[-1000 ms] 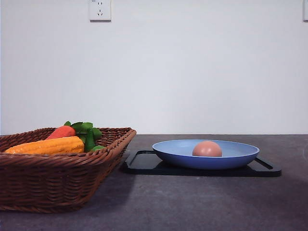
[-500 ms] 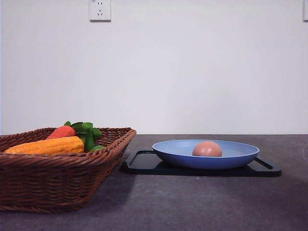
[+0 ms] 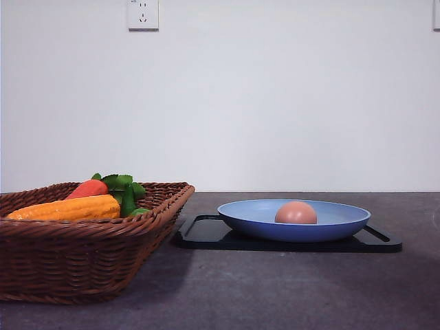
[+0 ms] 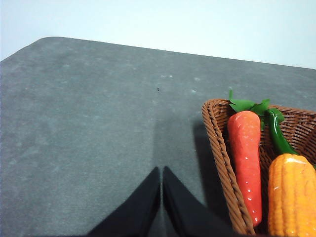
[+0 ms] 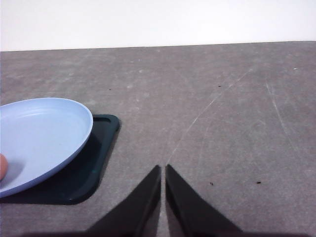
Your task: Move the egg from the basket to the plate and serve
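The brownish-pink egg [image 3: 296, 212] lies in the light blue plate [image 3: 258, 218], which rests on a flat black tray [image 3: 206, 234]. A sliver of the egg [image 5: 2, 168] shows at the edge of the right wrist view, inside the plate [image 5: 44, 133]. The brown wicker basket [image 3: 75, 258] stands at the left. My left gripper [image 4: 162, 170] is shut, empty, over bare table beside the basket's corner [image 4: 217, 143]. My right gripper [image 5: 163, 169] is shut, empty, over bare table beside the tray [image 5: 96, 153].
The basket holds a red-orange carrot [image 4: 245, 158] with green leaves, a yellow corn cob [image 4: 292, 197] and a green vegetable [image 4: 277, 133]. A white wall with a socket [image 3: 143, 14] stands behind the dark grey table [image 3: 275, 289].
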Tool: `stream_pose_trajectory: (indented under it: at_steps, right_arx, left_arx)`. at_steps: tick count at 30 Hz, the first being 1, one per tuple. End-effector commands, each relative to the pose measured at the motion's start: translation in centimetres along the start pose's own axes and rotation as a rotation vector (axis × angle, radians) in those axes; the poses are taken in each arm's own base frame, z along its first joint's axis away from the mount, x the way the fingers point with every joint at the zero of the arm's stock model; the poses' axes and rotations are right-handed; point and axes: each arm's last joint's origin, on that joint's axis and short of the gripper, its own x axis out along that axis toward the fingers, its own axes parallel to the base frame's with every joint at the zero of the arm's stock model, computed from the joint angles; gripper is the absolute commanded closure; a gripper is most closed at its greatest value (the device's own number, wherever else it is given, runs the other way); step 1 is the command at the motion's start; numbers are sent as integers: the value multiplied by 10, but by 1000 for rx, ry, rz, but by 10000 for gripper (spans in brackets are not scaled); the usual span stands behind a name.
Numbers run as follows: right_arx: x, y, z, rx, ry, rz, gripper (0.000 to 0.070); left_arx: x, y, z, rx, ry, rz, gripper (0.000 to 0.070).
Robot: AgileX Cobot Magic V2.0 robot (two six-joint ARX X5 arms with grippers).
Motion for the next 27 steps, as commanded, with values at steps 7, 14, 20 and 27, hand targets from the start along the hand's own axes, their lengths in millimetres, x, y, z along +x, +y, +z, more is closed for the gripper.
stream_pose_trajectory:
  at_steps: [7, 14, 20, 27]
  right_arx:
    - [0, 0, 0, 16, -11, 1, 700]
    - [0, 0, 0, 16, -11, 1, 700]
    - [0, 0, 0, 16, -11, 1, 700]
    - [0, 0, 0, 16, -11, 1, 700]
  left_arx:
    - [3, 1, -9, -6, 31, 1, 700]
    - [3, 1, -9, -5, 31, 1, 700]
    - [3, 1, -9, -5, 31, 1, 700]
    - [3, 1, -9, -5, 31, 1, 700]
